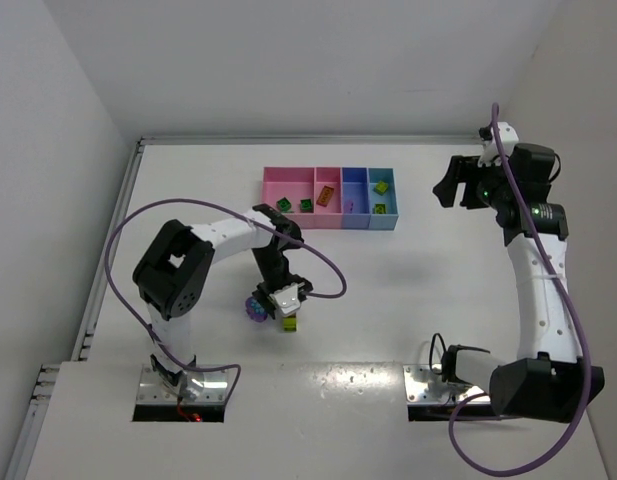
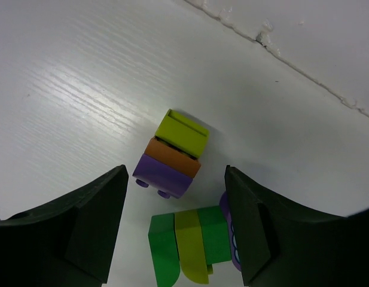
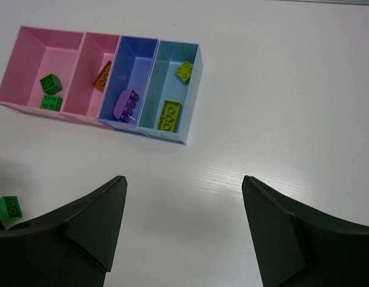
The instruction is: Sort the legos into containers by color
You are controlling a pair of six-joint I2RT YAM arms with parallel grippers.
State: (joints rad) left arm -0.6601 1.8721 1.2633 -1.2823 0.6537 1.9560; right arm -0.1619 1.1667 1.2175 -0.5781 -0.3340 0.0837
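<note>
Item: joined plastic lego strip, lime, orange and purple [image 2: 172, 152], on white tabletop [image 2: 82, 89]. We log its purple end between the tips of the left pincer [image 2: 175, 178], spread wide. The long axis runs straight ahead. The right pincer [image 3: 184, 185], equally wide, is well apart.

We found the white table [image 1: 388, 290] brightly and evenly lit from above, with a soft glare patch at its near edge and only faint, short shadows. In the left wrist view the dark fingers [image 2: 76, 233] looked underexposed and soft, while the brick strip [image 2: 172, 152] was sharp.
</note>
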